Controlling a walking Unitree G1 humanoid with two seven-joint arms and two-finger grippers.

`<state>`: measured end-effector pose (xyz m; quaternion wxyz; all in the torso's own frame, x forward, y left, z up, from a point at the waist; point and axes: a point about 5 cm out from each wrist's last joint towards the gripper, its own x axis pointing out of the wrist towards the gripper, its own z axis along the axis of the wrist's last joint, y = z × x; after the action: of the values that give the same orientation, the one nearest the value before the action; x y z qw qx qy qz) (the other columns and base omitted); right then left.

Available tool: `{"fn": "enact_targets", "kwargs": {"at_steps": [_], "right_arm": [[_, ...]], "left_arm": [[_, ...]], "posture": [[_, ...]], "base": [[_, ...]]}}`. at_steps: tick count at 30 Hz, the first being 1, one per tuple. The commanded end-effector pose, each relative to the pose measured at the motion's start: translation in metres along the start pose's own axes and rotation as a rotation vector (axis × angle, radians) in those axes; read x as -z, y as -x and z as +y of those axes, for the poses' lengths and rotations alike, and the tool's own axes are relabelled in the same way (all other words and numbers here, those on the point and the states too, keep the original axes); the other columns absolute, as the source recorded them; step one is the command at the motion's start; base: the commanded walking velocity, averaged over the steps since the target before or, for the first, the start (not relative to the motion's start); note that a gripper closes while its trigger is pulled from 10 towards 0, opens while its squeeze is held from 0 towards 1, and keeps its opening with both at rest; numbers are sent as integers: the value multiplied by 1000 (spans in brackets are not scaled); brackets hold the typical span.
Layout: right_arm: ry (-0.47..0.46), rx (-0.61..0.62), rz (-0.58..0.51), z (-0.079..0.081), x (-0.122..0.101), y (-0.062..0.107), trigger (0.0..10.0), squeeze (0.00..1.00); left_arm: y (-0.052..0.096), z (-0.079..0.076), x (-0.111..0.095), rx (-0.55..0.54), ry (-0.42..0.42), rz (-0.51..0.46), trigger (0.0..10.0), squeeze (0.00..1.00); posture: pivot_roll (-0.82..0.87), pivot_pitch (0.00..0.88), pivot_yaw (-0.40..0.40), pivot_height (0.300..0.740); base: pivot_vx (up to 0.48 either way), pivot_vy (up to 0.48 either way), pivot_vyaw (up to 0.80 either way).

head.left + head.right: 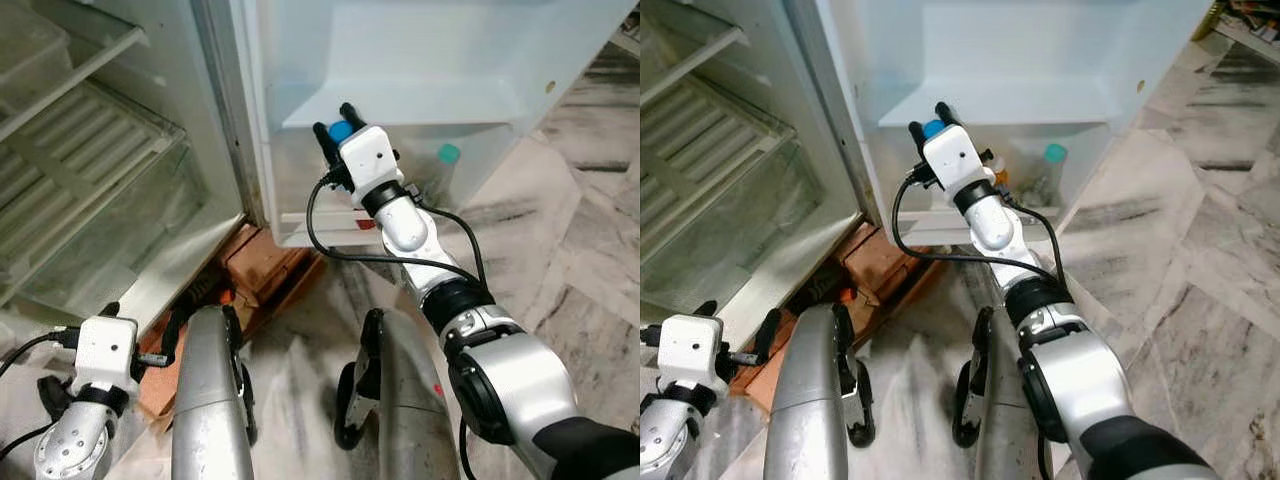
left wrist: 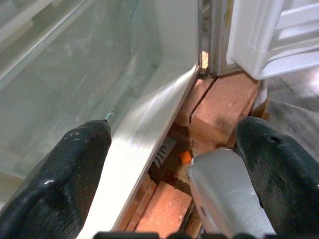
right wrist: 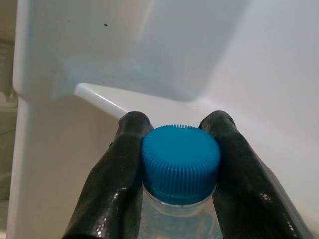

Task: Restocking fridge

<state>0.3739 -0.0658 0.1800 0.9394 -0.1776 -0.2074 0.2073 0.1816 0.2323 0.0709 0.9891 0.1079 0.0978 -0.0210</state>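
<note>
Right wrist view: bottle cap point(image 3: 180, 163) between end effector point(image 3: 179, 164) fingers.

Clear blue-capped bottle point(image 3: 180, 164) — seemingly upright — at the fridge-door shelf point(image 1: 400, 105).

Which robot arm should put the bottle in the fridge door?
Right. The right gripper already pinches the blue-capped bottle at the door shelf; the left gripper hangs low, empty.

Pretty tight in the door shelf point(image 1: 400, 215): the right hand point(image 1: 336, 122) sits under the upper door bin point(image 1: 400, 105), with a teal-capped bottle point(image 1: 447, 160) just beside it. Open gap between the two. Down low, bricks point(image 1: 265, 270) block the fridge base; marble floor point(image 1: 560, 230) is open.
</note>
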Motion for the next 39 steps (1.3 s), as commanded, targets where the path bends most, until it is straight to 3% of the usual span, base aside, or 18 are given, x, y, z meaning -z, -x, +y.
{"fn": "enact_targets", "kwargs": {"at_steps": [1, 8, 17, 28, 32, 37, 39], "right_arm": [[-94, 11, 341, 10, 58, 38, 10000, 0], [-125, 19, 371, 14, 65, 45, 10000, 0], [-130, -12, 264, 13, 53, 39, 10000, 0], [-46, -50, 32, 15, 15, 15, 10000, 0], [-97, -19, 25, 14, 11, 13, 10000, 0], [-191, 0, 50, 17, 19, 26, 10000, 0], [-215, -31, 48, 21, 22, 41, 10000, 0]], "left_arm": [[3, -2, 2, 16, -9, 18, 10000, 0], [6, 0, 2, 15, -25, 17, 10000, 0], [7, 15, 7, -7, -53, 39, 10000, 0], [4, 15, 7, -18, -45, 27, 10000, 0], [3, 13, 7, -22, -41, 22, 10000, 0], [3, 15, 7, -38, -37, 18, 10000, 0], [1, 16, 7, -40, -35, 17, 10000, 0]], "posture": [[195, 352, -32, 546], [195, 358, -33, 546], [173, 373, -44, 511], [150, 390, -54, 496], [153, 378, -61, 496], [151, 365, -63, 496], [137, 359, -58, 496]], "base": [[0, 0, 0], [0, 0, 0], [0, 0, 0], [0, 0, 0], [0, 0, 0], [0, 0, 0], [0, 0, 0]]}}
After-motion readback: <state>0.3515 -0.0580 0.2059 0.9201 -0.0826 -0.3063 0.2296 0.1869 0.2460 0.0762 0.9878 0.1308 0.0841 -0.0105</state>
